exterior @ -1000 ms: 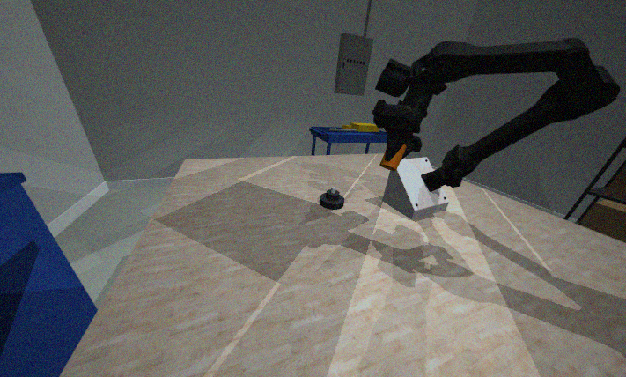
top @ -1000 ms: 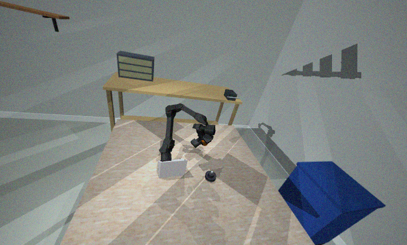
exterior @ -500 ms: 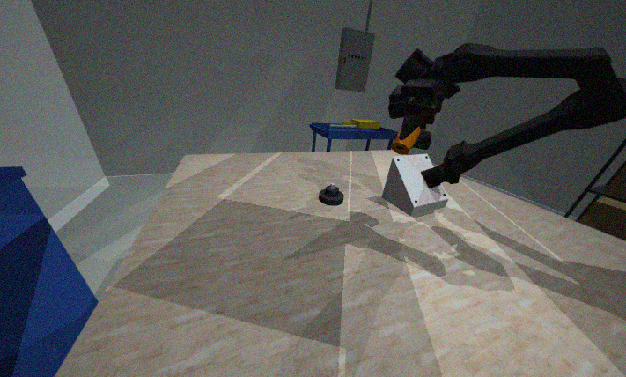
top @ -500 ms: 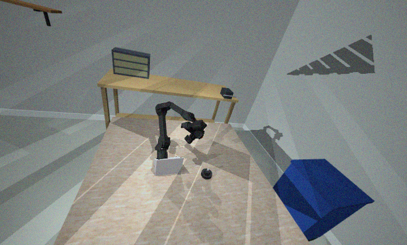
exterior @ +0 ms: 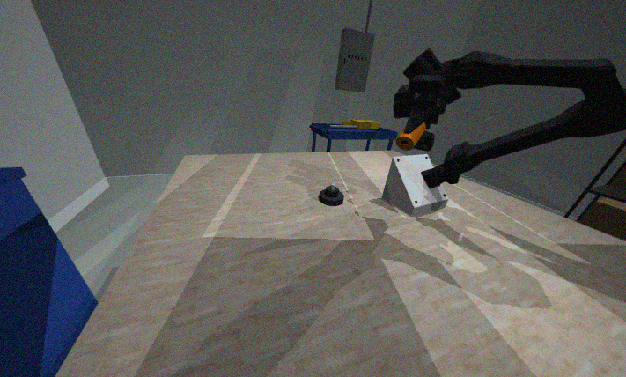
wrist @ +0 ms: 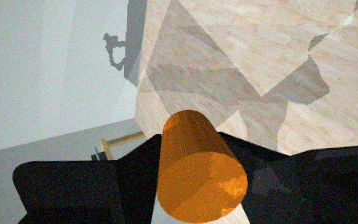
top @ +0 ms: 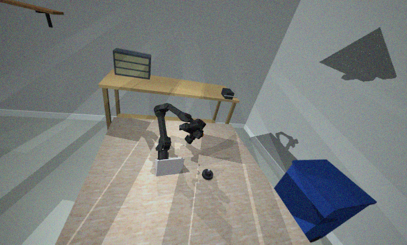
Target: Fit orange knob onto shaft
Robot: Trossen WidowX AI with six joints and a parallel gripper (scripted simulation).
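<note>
The orange knob [exterior: 413, 136] [wrist: 200, 170] is a tapered cylinder. My gripper [exterior: 417, 131] [wrist: 188, 138] [top: 194, 137] is shut on it, high above the table. In the exterior view the knob is tilted, with a dark hole in the end that faces that camera; the direction of the hole's flat is too small to tell. The round black pedestal [top: 207, 175] [exterior: 331, 198] stands on the table, well away from the knob, with the short silver shaft [top: 209, 170] [exterior: 333, 187] upright on top. The shaft's flat cannot be made out. The pedestal is outside the wrist view.
A light grey wedge block [top: 169, 166] [exterior: 416, 180] stands beside the pedestal, near the arm's base. A large blue object [top: 326, 191] [exterior: 15, 262] is beyond the table's edge. A wooden bench [top: 180, 87] stands behind. Shadows cross the tabletop [top: 150, 197] [exterior: 277, 219].
</note>
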